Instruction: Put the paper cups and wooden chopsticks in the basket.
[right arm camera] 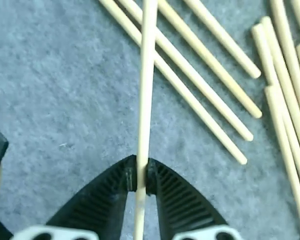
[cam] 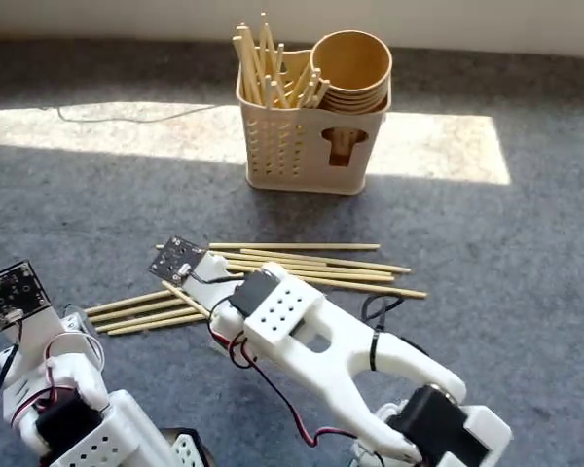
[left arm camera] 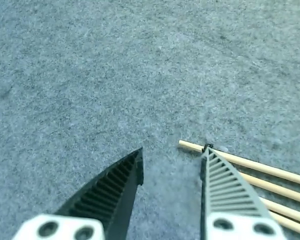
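The cream slotted basket (cam: 290, 148) stands at the back of the grey carpet. It holds a stack of paper cups (cam: 352, 60) and several upright chopsticks (cam: 263, 58). Loose wooden chopsticks (cam: 321, 265) lie in front of it, with more (cam: 141, 313) to the left. My right gripper (right arm camera: 140, 176) is shut on one chopstick (right arm camera: 146, 75), which lies across the others just above the carpet. My left gripper (left arm camera: 173, 152) is open over bare carpet. One of its fingertips (left arm camera: 208, 153) is at the ends of the left chopsticks (left arm camera: 260, 169).
A thin cable (cam: 127, 115) runs over the sunlit strip of carpet at the back left. Open carpet lies right of the basket and right of the chopsticks. The two arms take up the near edge.
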Robot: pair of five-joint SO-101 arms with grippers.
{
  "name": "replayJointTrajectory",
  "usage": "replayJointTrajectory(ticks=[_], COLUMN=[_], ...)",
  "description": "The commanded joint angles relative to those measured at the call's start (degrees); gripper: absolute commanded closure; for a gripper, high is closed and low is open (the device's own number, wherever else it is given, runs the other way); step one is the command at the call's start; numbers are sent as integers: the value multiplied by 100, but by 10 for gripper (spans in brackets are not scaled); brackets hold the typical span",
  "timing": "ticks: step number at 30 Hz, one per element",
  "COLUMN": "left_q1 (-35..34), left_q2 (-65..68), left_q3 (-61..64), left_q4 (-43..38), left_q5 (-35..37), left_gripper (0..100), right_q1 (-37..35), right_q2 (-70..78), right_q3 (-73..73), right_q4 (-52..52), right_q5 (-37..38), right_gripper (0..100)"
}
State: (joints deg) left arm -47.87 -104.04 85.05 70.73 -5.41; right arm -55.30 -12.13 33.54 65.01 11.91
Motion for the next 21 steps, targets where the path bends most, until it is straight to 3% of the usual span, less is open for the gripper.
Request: replayJointTrajectory(ticks=[1,4,11,21], left_q1=[-40,-31,-31,-31], left_q2=[-22,-22,-22,-22], left_q3=[-31,4,66,66], left_q4=[-9,-9,-9,0], left_q5=[44,35,26,26], left_gripper=[811,811,811,810], right_q1=[242,602,1270,1956], right_q2=[-884,-1560,-3090,-4013], right_q3=[4,4,-4,-4], right_q4=[391,277,-558,-2958], right_q5=[-281,-668,-738,-721], right_gripper=[992,992,992,993])
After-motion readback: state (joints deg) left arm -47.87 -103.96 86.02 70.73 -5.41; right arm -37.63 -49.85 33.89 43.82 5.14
